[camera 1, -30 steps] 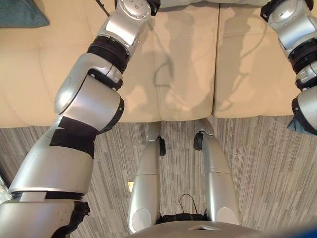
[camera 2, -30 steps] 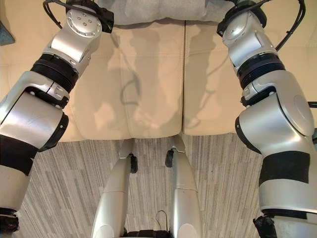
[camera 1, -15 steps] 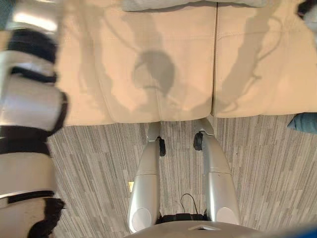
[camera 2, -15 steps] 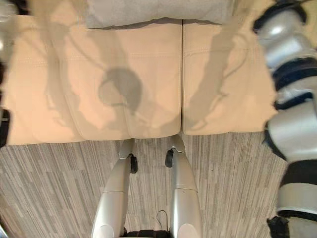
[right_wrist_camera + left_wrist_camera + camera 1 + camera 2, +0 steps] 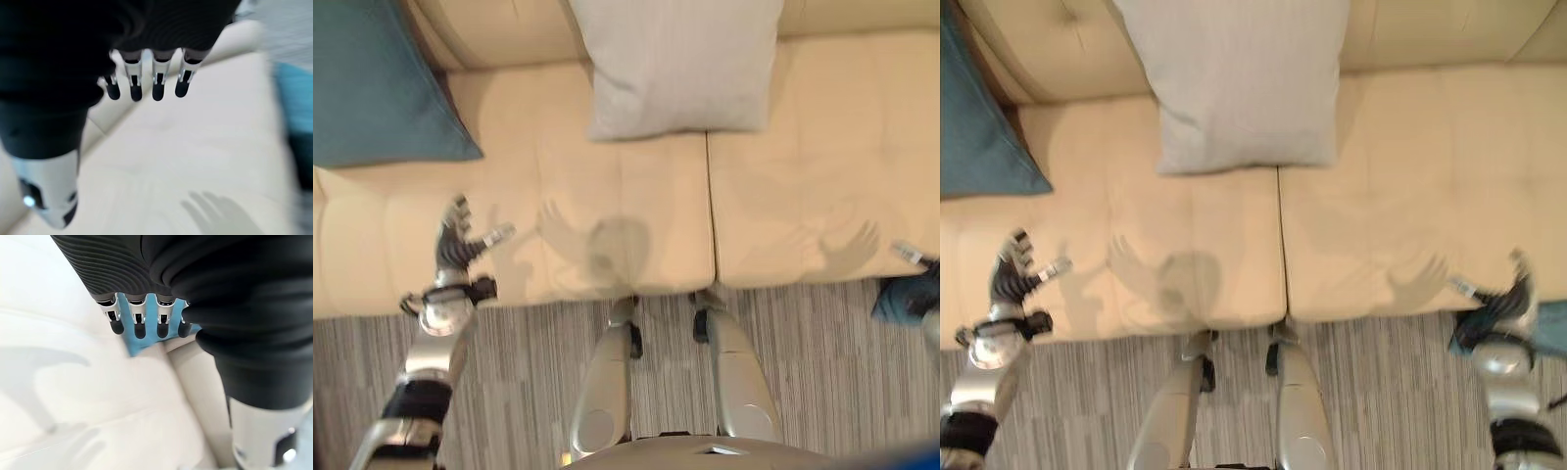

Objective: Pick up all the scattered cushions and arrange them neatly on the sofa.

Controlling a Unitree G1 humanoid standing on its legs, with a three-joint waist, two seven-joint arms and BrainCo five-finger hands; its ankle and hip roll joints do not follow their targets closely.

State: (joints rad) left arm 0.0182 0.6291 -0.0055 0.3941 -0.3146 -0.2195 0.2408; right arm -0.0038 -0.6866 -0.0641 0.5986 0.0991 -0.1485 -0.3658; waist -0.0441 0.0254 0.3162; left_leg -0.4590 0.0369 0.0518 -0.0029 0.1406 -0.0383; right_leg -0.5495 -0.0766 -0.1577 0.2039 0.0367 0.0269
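Grey cushion [image 5: 1239, 83]: stands against the backrest of the cream sofa [image 5: 1381, 196], near the middle, its lower edge on the seat just over the seam between two seat pads. Teal cushion [image 5: 372, 88]: at the sofa's left end, leaning toward the backrest, one corner pointing along the seat toward the grey cushion, the two apart. A further teal cushion [image 5: 1552, 328]: partly seen at the right, low by the sofa's front edge, over the striped grey carpet [image 5: 1381, 392], just beside the right hand. Left hand [image 5: 460, 245]: over the front of the left seat pad, fingers straight and spread, thumb out to the side, holding nothing. Right hand [image 5: 1498, 308]: at the front edge of the right seat pad, fingers extended and apart, holding nothing.
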